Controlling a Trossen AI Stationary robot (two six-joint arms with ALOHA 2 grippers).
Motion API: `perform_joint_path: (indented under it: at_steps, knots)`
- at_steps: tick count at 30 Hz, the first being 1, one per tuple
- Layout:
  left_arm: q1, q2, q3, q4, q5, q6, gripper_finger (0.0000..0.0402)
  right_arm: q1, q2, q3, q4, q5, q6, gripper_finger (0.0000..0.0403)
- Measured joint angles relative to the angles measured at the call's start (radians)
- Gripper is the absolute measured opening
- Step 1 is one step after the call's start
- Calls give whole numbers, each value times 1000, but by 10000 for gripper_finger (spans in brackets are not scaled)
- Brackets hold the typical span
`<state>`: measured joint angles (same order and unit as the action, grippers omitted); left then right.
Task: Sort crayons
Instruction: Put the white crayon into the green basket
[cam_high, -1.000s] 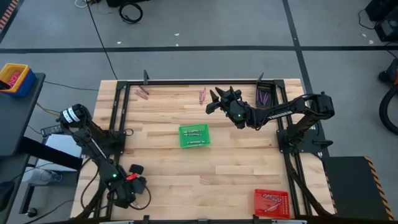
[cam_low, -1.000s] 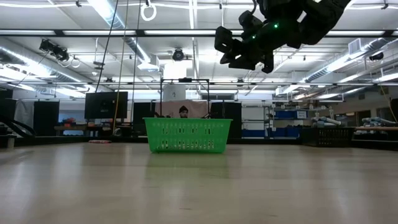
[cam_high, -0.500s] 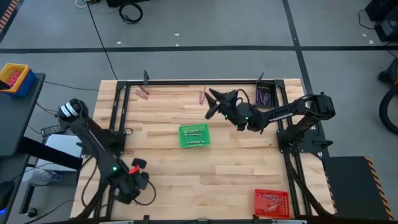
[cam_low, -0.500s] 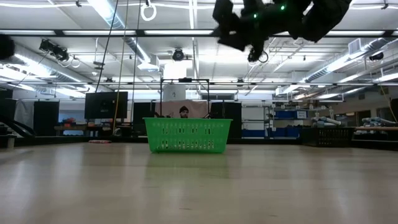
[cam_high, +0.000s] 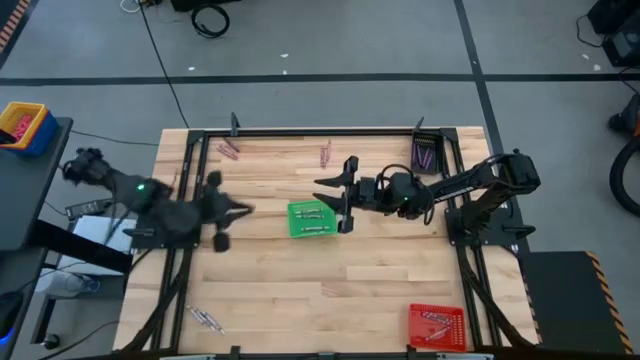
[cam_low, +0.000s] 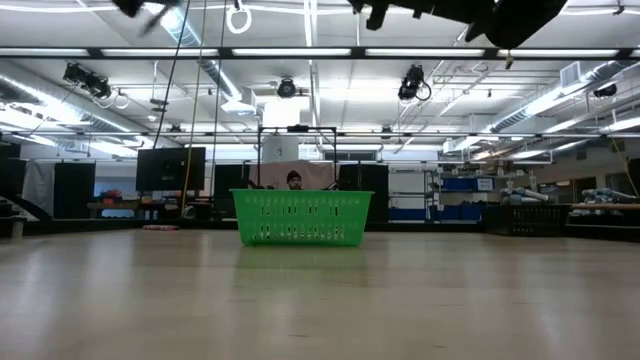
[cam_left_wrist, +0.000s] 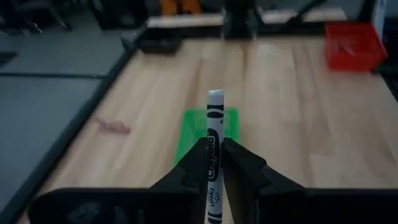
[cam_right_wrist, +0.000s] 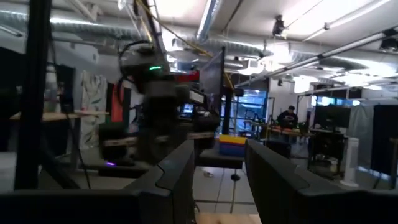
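Left claw (cam_high: 228, 211) pinched closed; right claw (cam_high: 335, 196) partly open.

The crayon (cam_left_wrist: 214, 163) wrapper bears lettering that looks like "Crayola"; the smaller print is unreadable.

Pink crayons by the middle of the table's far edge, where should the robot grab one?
Grab an outer one of the pink crayons around its middle, straight down from above. They lie flat on the table, bunched, pointing roughly toward the far edge, so the grip should close across the thin width. The open right gripper looks nearest.
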<state>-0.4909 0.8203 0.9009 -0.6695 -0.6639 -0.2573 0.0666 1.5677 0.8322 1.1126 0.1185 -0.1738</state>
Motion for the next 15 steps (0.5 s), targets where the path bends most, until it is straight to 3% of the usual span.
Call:
perform_joint_path:
  at_steps: [3, 6, 10, 15]
  knots:
    - [172, 34, -9, 172, 212, 156, 48, 21, 0, 8, 11, 43, -20, 147]
    - [307, 120, -5, 334, 349, 248, 48, 53, -14, 17, 8, 106, -68, 147]
    - [434, 254, -6, 370, 389, 291, 48, 134, -71, 19, -14, 220, -168, 147]
    - [527, 431, -7, 464, 436, 294, 48, 245, -115, 19, -37, 453, -320, 147]
